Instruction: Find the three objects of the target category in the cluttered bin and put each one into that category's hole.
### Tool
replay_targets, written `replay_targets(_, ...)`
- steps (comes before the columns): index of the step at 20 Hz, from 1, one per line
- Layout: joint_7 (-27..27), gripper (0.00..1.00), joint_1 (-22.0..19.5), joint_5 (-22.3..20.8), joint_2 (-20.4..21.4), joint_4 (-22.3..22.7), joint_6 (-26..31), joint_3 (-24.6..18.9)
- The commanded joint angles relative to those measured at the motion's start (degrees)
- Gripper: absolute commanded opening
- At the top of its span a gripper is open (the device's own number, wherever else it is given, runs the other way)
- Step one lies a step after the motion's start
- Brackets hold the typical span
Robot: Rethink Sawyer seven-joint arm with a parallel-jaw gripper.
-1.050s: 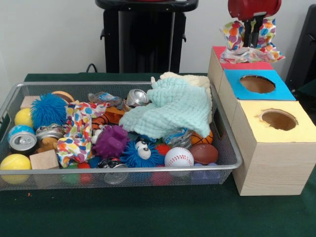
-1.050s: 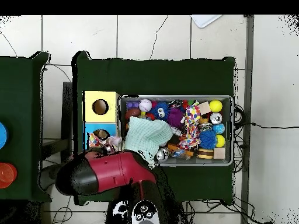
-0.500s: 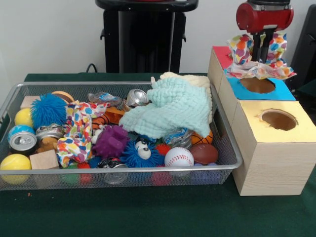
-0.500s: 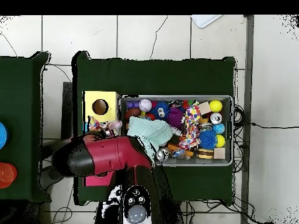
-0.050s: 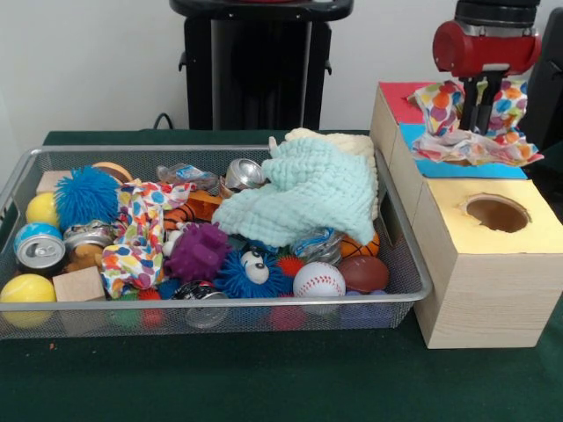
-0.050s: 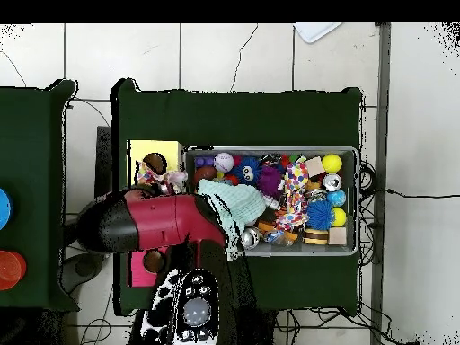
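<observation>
My gripper (image 5: 480, 119) is shut on a polka-dot cloth (image 5: 493, 145) and holds it over the back part of the yellow box. The cloth hangs in the air above the boxes and hides the blue box's hole in the front view. In front of the blue box stands the yellow box (image 5: 449, 202) with its open hole (image 5: 497, 214), and behind it the red box (image 5: 396, 94). In the overhead view the same cloth (image 6: 163, 178) shows beside the red arm (image 6: 153, 225), over the yellow box (image 6: 142, 149). A mint cloth (image 5: 303, 189), a cream cloth (image 5: 345, 142) and a second polka-dot cloth (image 5: 139, 230) lie in the wire bin (image 5: 220, 304).
The bin also holds crushed cans (image 5: 244, 172), a baseball (image 5: 318, 280), yellow balls (image 5: 26, 288), spiky toys (image 5: 198, 251), a toy football (image 5: 363, 272) and wooden blocks (image 5: 79, 284). The three boxes stand in a row tight against the bin's right end.
The gripper has carried the polka-dot cloth from above the blue box forward to above the back part of the yellow box, and it now hides the blue box's hole in the front view. The bin's contents have not moved.
</observation>
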State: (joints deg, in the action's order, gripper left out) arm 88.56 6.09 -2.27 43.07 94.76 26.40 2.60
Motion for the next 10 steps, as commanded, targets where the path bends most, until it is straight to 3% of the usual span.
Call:
replay_targets(1, 19.62, 0.00, 2.28, 4.32, -6.47, -8.04, -0.65, 4.58)
replay_targets(7, 18.37, 0.00, 1.38, 6.77, -8.99, -10.01, 0.07, 3.66)
replay_targets(10, 18.37, 0.00, 1.32, 6.20, -10.38, -7.81, -4.95, 3.47)
